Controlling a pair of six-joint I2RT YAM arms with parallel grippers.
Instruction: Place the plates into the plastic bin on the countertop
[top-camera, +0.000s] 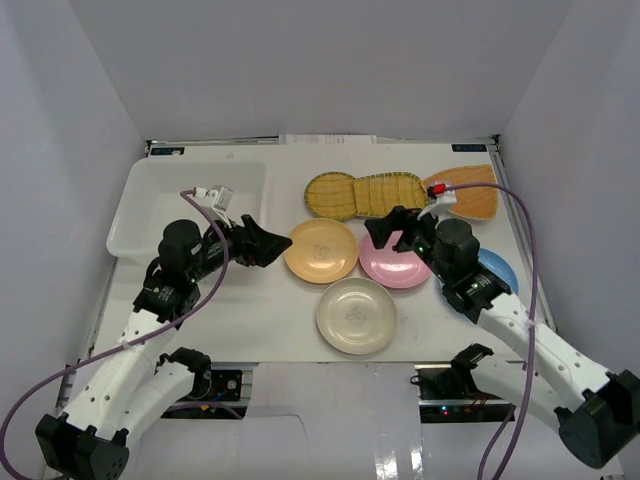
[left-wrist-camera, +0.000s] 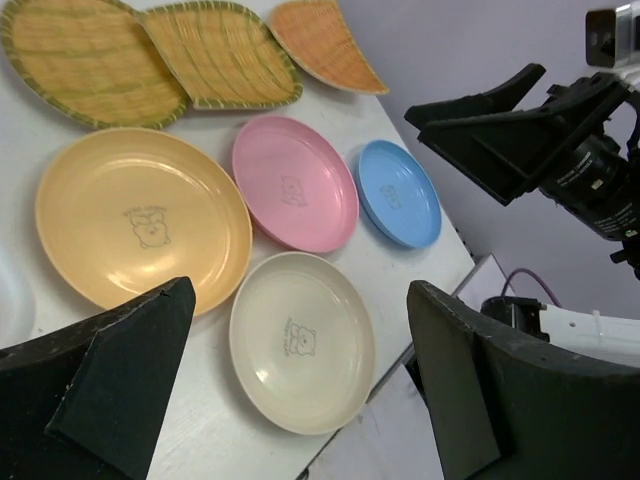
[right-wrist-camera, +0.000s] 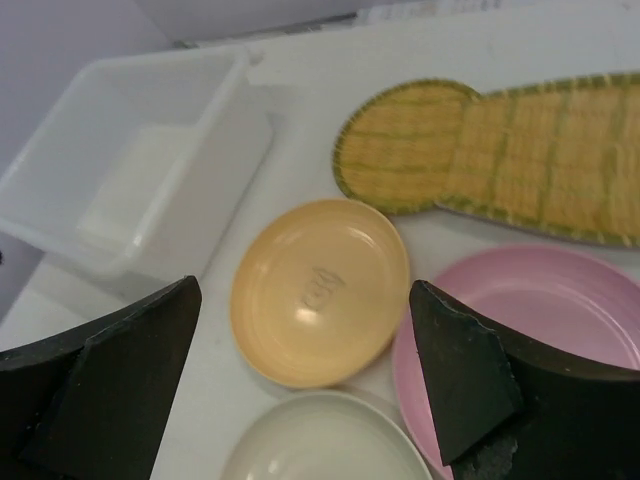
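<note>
The white plastic bin (top-camera: 190, 205) sits empty at the back left of the countertop (top-camera: 260, 300). The peach plate (top-camera: 321, 250), pink plate (top-camera: 395, 262), cream plate (top-camera: 356, 315) and blue plate (top-camera: 497, 270) lie on the table. Behind them lie the yellow round straw tray (top-camera: 330, 195), yellow oval tray (top-camera: 392, 192) and orange fan tray (top-camera: 470, 195). My left gripper (top-camera: 268, 245) is open and empty, just left of the peach plate, above the table. My right gripper (top-camera: 390, 228) is open and empty over the pink plate's back edge.
White walls enclose the table on three sides. The table's near edge (top-camera: 330, 362) runs just below the cream plate. The right arm (left-wrist-camera: 540, 140) shows at the upper right of the left wrist view. The bin (right-wrist-camera: 130, 160) shows at upper left in the right wrist view.
</note>
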